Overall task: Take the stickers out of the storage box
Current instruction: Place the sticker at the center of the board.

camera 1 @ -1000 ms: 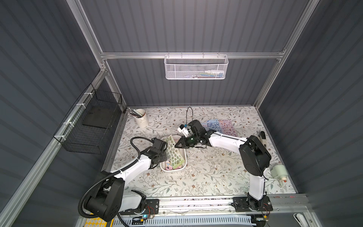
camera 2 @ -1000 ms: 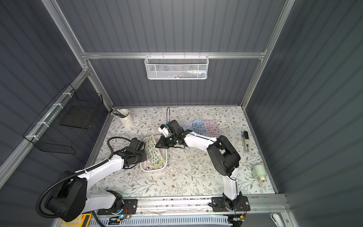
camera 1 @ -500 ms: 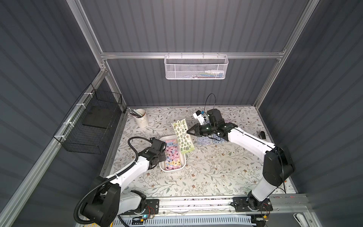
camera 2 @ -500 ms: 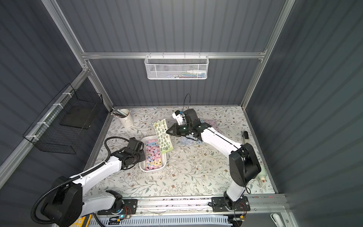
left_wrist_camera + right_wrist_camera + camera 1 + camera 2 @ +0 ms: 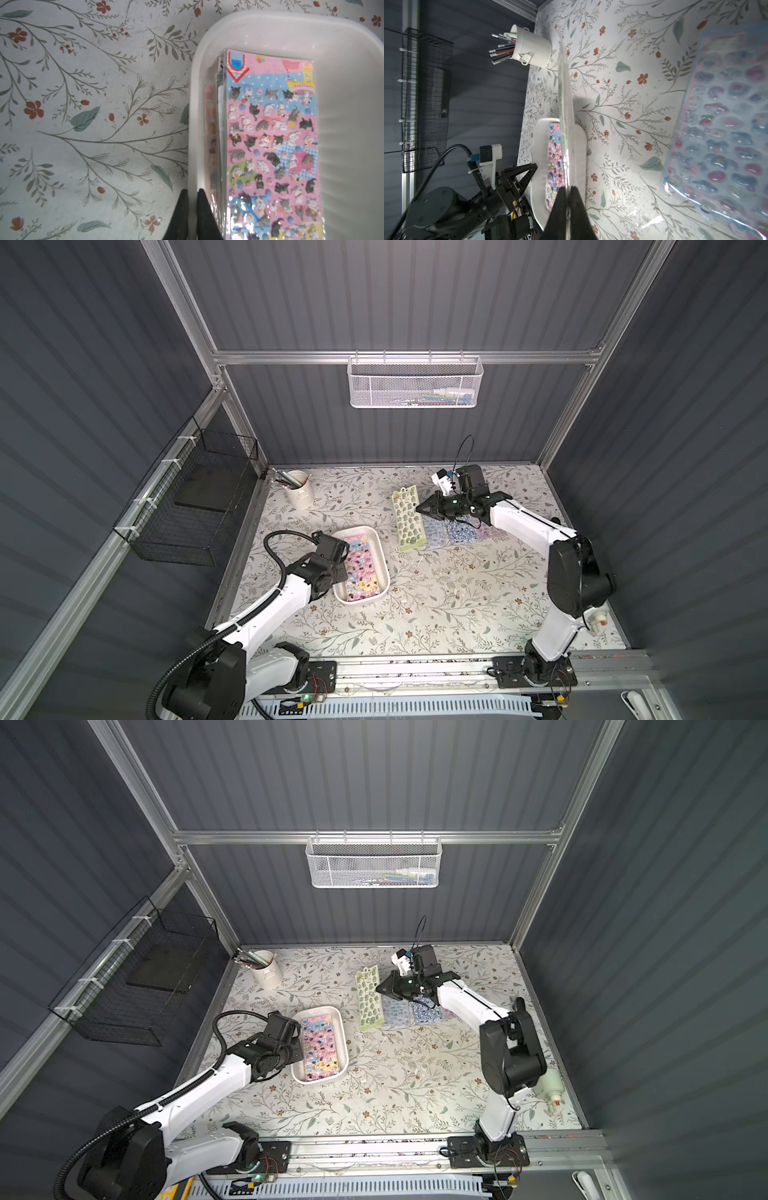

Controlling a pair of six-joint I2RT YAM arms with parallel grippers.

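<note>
The left gripper (image 5: 192,192) pinches the box (image 5: 291,22) rim, seemingly to steady it while stickers (image 5: 270,145) lie stacked inside, and the right gripper (image 5: 420,509), clamped on the edge of a green sheet (image 5: 408,519), holds it just beside the sheets (image 5: 457,531) laid on the table (image 5: 436,605), probably to add it there.

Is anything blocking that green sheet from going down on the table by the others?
Nothing visible does. The green sticker sheet, pinched in the right gripper, hangs over bare table beside the laid-out sheets.
</note>
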